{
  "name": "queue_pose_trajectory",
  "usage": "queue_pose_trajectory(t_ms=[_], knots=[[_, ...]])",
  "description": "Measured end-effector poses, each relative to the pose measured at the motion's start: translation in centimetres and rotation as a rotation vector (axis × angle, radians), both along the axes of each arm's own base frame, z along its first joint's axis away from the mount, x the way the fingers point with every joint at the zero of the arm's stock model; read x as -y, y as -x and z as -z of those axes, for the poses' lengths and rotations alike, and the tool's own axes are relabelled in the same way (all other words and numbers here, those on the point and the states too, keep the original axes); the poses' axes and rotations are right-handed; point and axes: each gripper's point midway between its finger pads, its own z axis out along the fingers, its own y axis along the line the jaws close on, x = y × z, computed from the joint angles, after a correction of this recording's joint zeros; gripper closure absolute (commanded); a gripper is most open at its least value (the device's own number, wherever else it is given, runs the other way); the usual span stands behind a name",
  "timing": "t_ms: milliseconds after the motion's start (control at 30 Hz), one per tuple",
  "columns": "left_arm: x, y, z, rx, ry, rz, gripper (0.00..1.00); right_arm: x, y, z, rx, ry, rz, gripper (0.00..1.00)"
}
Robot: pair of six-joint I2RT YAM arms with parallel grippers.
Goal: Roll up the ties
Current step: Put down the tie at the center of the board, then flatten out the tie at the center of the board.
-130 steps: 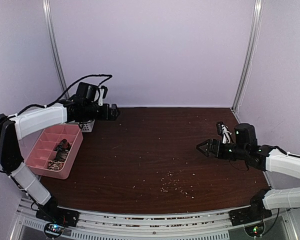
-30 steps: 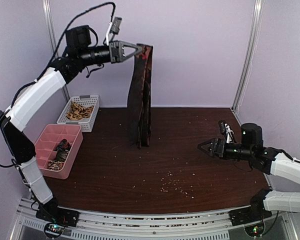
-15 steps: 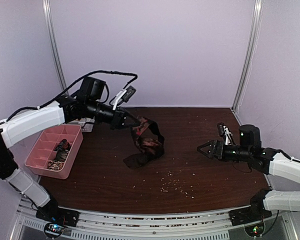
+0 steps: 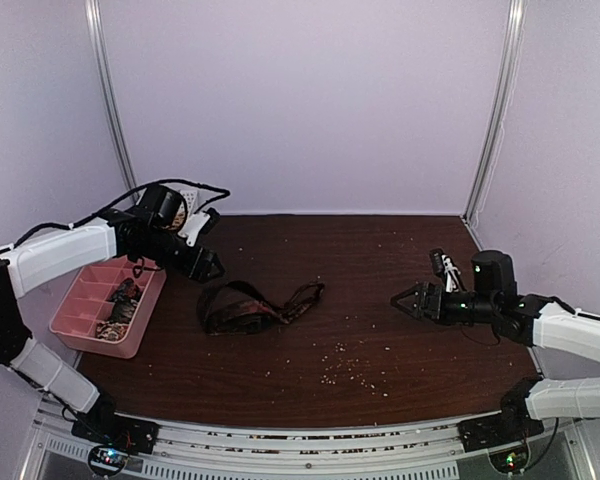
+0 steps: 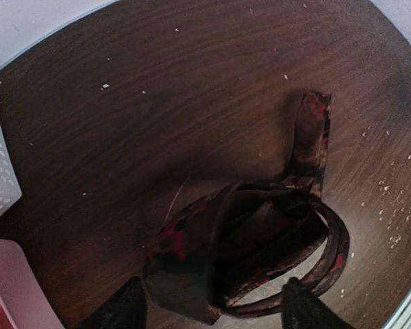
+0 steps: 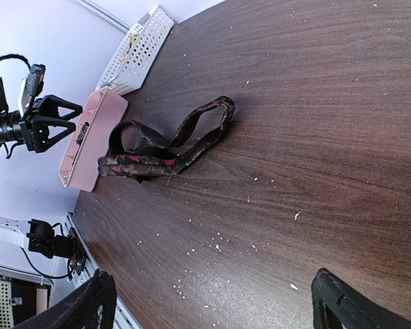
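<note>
— What's changed on the table [image 4: 430, 250]?
— The tie [image 4: 245, 308] I held high a second ago now lies crumpled left of centre, unrolled. My left gripper [image 4: 208, 266] has let go: fingers apart, empty, just beside it. My right gripper [image 4: 398, 298] waits wide open, empty.

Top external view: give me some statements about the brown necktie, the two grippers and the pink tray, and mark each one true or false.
1. The dark brown patterned fabric necktie lies on the dark wooden table. True.
2. The necktie is rolled into a tight coil. False: it lies in loose, tangled loops.
3. The left gripper is shut on the necktie. False: it is open and holds nothing.
4. The right gripper is open and empty. True.
5. The necktie lies inside the pink plastic compartment tray. False: it lies on the table, to the tray's right.
</note>
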Motion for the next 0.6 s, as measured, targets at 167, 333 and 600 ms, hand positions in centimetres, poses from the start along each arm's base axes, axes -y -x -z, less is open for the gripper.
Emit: queue_pose_trajectory(t_ms=[167,333,600], knots=[[2.5,0.3,-1.3,0.050,-0.125,0.074,0.22,0.0,-0.1,-0.1,0.008,-0.002,-0.001,0.00],[10.1,-2.7,-4.6,0.156,-0.141,0.205,0.23,-0.1,-0.2,-0.1,0.009,-0.008,-0.002,0.00],[20.0,-4.8,2.6,0.094,-0.254,0.367,0.12,0.2,0.3,0.6,0.002,-0.004,0.005,0.00]])
